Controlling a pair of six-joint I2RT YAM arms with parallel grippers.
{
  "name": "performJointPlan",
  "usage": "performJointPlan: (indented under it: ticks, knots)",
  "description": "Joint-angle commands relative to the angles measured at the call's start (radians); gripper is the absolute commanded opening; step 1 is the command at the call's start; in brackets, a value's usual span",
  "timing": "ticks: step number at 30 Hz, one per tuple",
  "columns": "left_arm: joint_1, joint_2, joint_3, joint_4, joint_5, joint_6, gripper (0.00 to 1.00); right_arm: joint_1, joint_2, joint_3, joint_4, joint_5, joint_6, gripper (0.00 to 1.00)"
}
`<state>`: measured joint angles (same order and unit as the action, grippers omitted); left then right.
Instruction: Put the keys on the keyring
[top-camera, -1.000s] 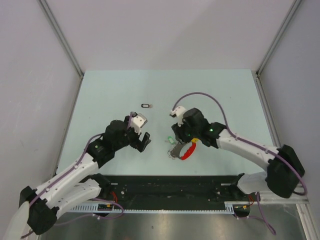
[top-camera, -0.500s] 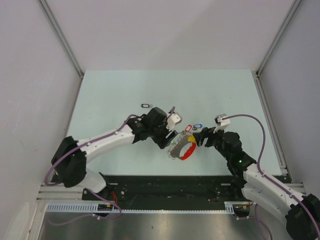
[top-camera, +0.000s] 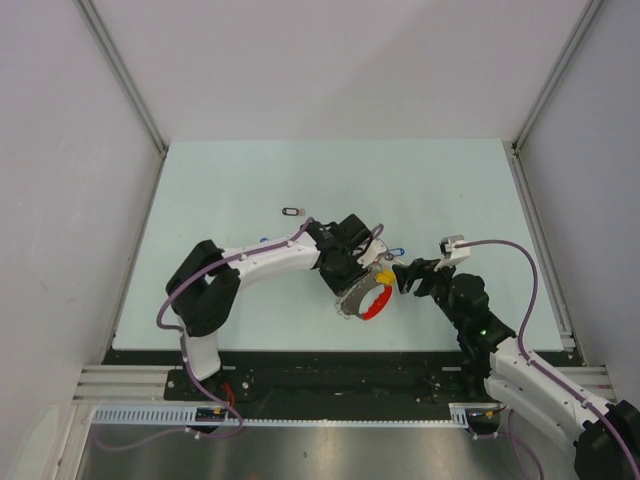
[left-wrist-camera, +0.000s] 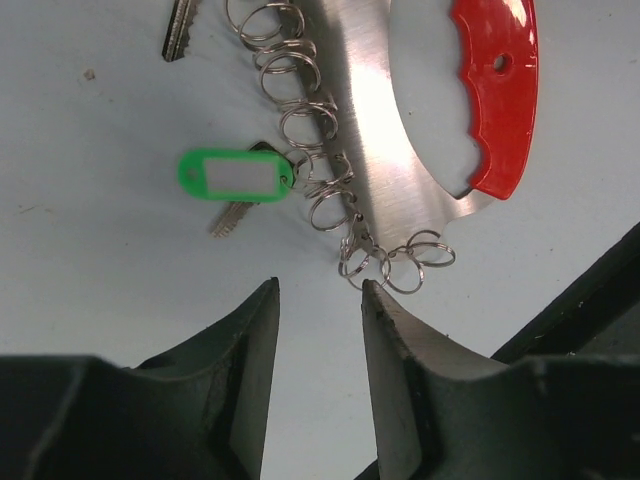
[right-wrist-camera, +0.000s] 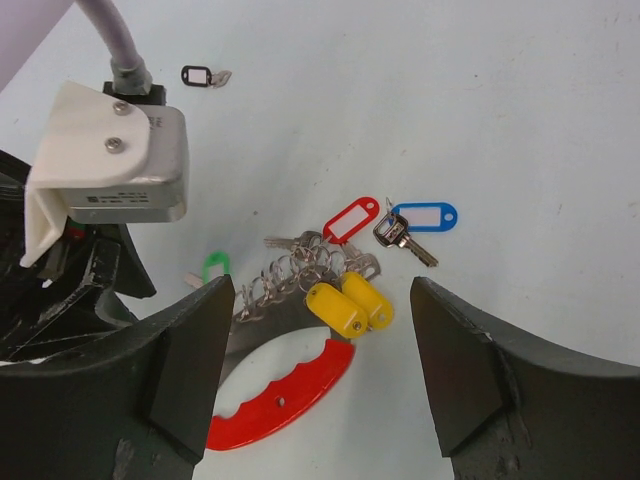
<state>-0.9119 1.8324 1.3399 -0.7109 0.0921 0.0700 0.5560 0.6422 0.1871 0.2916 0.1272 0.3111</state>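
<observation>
Pale green table (top-camera: 450, 180), three loose keys not yet threaded on

With jaws partly apart and nothing between them, the left tool (left-wrist-camera: 318, 300) hangs just short of the small wire loops on the keyring (left-wrist-camera: 372, 150). The right tool (right-wrist-camera: 322, 300) is spread wide and empty above it. One blue-tagged key (right-wrist-camera: 420, 220) lies just beside the cluster and another and the black-tagged key (right-wrist-camera: 200, 75) well apart. All three look unattached, so the threading seems only partly done.
</observation>
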Motion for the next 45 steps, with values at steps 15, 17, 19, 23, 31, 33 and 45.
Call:
performJointPlan:
  ticks: [15,17,19,23,31,33,45]
  knots:
    - [-0.016,0.107,0.099,-0.012,0.086,0.005,0.31,-0.002,0.027,-0.006,0.067,0.022,0.002,0.76]
    - [-0.016,0.113,0.097,-0.004,0.086,0.004,0.29,-0.004,0.03,-0.005,0.067,0.017,0.0,0.76]
    - [-0.016,0.117,0.096,0.004,0.087,0.002,0.27,-0.004,0.03,-0.006,0.066,0.017,0.0,0.76]
    - [-0.016,0.122,0.093,0.008,0.087,-0.001,0.26,-0.005,0.037,-0.005,0.069,0.014,-0.001,0.75]
    - [-0.016,0.134,0.088,-0.009,0.097,0.004,0.22,-0.004,0.051,-0.003,0.075,0.006,0.0,0.76]
    - [-0.016,0.133,0.087,-0.012,0.103,0.004,0.21,-0.005,0.054,-0.003,0.075,0.005,-0.001,0.76]
    - [-0.018,0.114,0.05,0.001,0.123,0.014,0.02,-0.005,0.051,-0.002,0.073,-0.001,-0.001,0.75]
